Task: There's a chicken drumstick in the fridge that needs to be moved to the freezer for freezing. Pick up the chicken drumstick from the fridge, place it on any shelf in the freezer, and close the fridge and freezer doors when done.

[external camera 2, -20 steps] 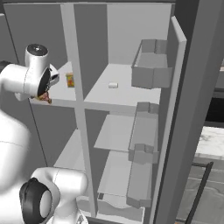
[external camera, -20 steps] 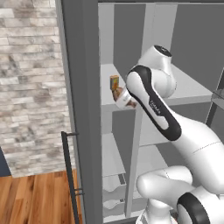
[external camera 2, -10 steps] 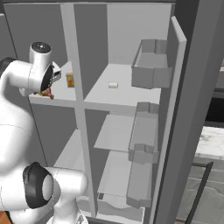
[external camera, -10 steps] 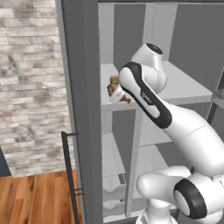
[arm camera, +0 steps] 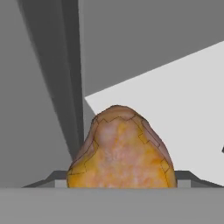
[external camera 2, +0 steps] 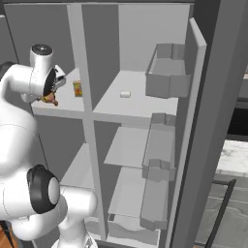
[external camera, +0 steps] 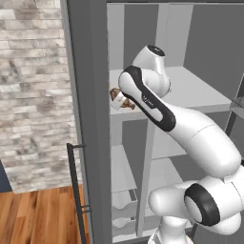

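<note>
My gripper (external camera: 118,98) is shut on the golden-brown chicken drumstick (external camera: 120,100), holding it at the front edge of a freezer shelf (external camera: 115,79) in the narrow left compartment. From the right base the drumstick (external camera 2: 48,99) hangs under the gripper (external camera 2: 50,96), just above that shelf (external camera 2: 68,104). Whether it touches the board I cannot tell. In the hand view the drumstick (arm camera: 120,151) bulges up between the fingertips, with the pale shelf (arm camera: 175,92) beyond it. The fridge (external camera 2: 140,104) is the wider compartment to the right. Both doors stand open.
A small orange-yellow carton (external camera 2: 77,88) stands further back on the same freezer shelf. A small white item (external camera 2: 125,94) lies on the fridge shelf. The freezer door (external camera: 88,124) with its bar handle (external camera: 76,190) flanks the left. The fridge door (external camera 2: 213,121) carries bins (external camera 2: 164,77).
The arm has swung further left and its elbow has risen. The drumstick has travelled with the gripper toward the left front of the freezer shelf, and the carton is now hidden in the left base view.
</note>
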